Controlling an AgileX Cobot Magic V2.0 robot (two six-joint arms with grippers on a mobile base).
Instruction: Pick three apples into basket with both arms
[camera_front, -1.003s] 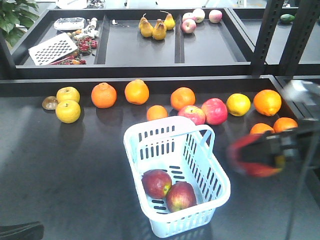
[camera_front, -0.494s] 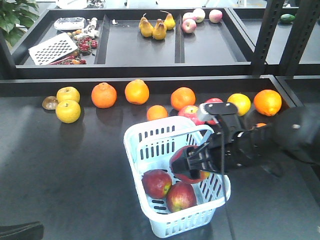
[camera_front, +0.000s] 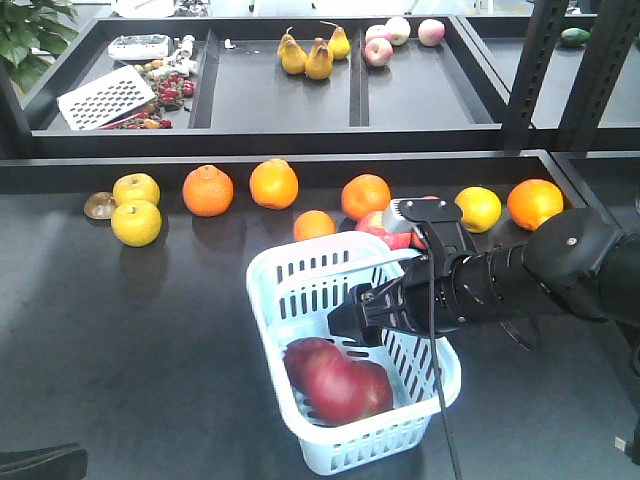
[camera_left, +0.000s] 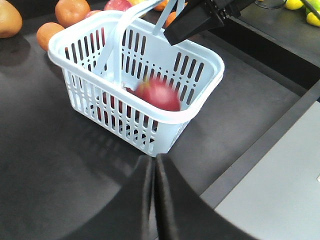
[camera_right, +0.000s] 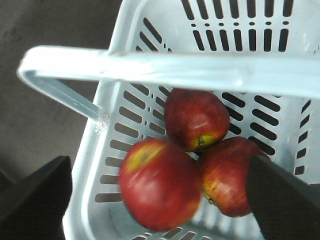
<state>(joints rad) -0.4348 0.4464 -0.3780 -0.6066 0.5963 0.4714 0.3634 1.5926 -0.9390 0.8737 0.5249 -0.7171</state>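
Desk (camera_front: 120, 330): you see dark top, fruit along its back edge.
Oranges (camera_front: 207, 190): you have several in that row.
Yellow apples (camera_front: 136, 222): two, far left, touching.
Pears (camera_front: 318, 60): three in rear tray.
Pink apples (camera_front: 378, 51): rear tray, right compartment.
Plant (camera_front: 30, 35): top-left corner.

You see three apples (camera_right: 195, 160) dark red, yellow-green streaks, inside basket (camera_right: 125, 117) pale blue-white, slotted; right gripper (camera_front: 350, 320) black above basket.
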